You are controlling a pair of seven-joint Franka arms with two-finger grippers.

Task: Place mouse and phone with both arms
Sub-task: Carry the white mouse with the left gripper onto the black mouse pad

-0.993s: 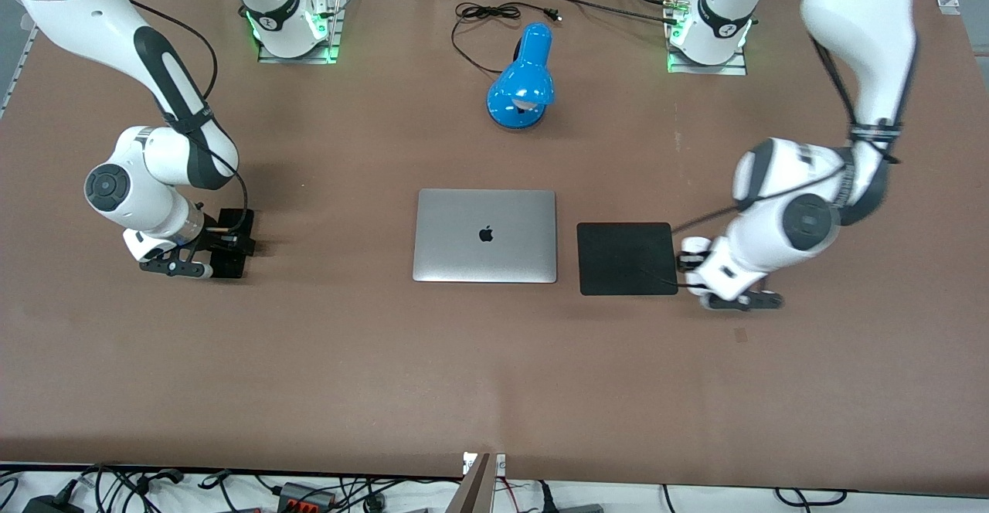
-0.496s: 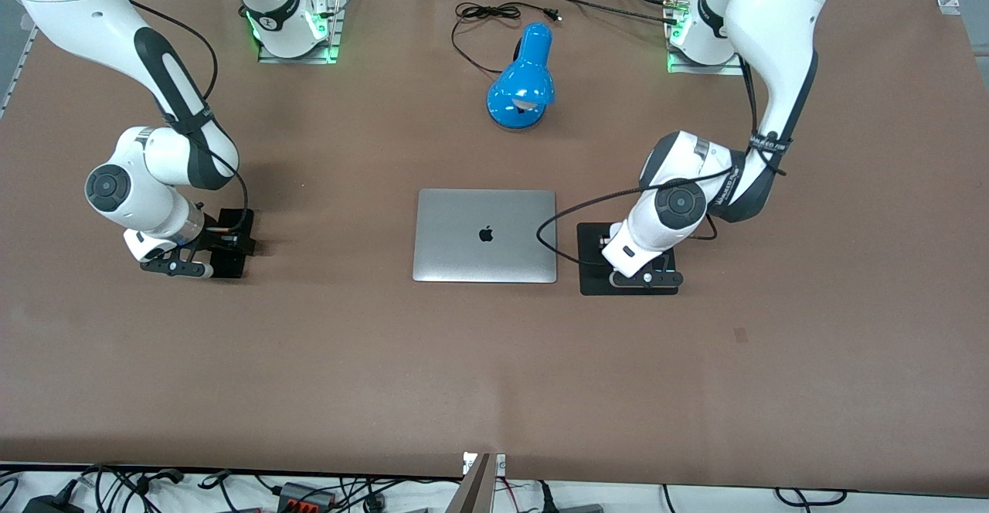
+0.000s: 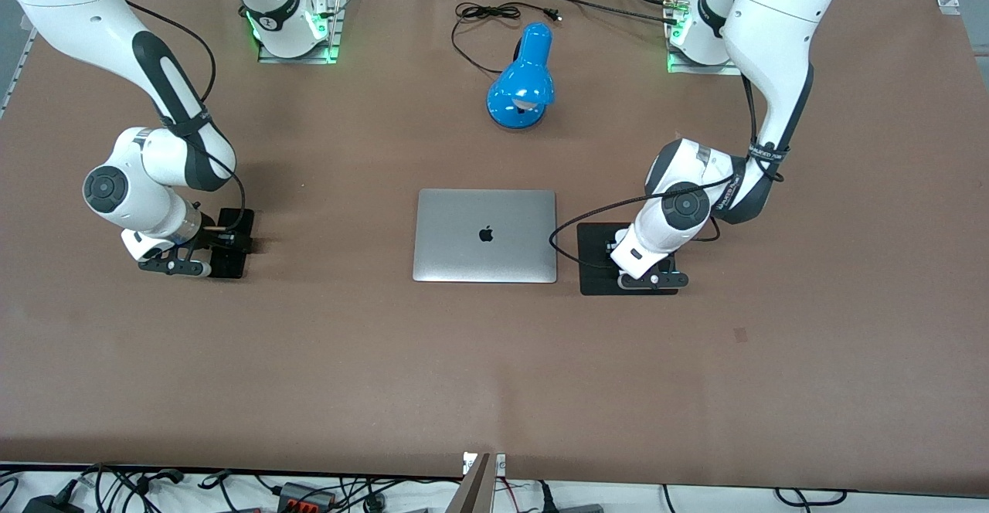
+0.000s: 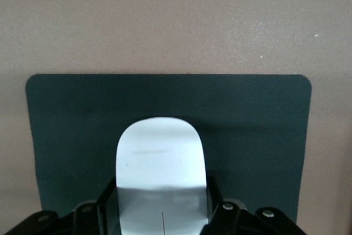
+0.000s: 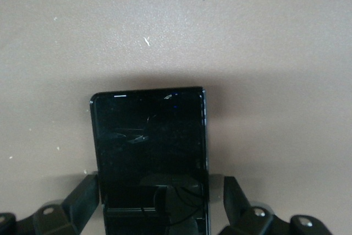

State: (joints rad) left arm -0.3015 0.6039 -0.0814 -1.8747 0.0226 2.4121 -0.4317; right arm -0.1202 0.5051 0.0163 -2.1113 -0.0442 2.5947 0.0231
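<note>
Front view: we note the left gripper [image 3: 647,280] low over the square black mouse pad [image 3: 599,262], which lies just beside the closed laptop [image 3: 484,236] toward the left arm's end of the table. The mouse is hidden under the wrist here. The right gripper [image 3: 179,266] sits low at the right arm's end, with the phone [image 3: 232,246] showing as a dark slab under it. A blue lamp [image 3: 521,80] lies farther from the camera than the laptop.

Left wrist view: the mouse [image 4: 161,171] sits between the fingers [image 4: 215,202], jaws narrow and closed against its sides, over the mouse pad [image 4: 253,130]. We judge the pad is its target, hence the centred position. Whether it touches the pad we cannot tell.

Right wrist view: the phone [image 5: 149,160] is face up over bare table [image 5: 264,53]; the fingers [image 5: 82,196] stand spread, apart from its edges. We judge it is either just set down or about to be grasped.
</note>
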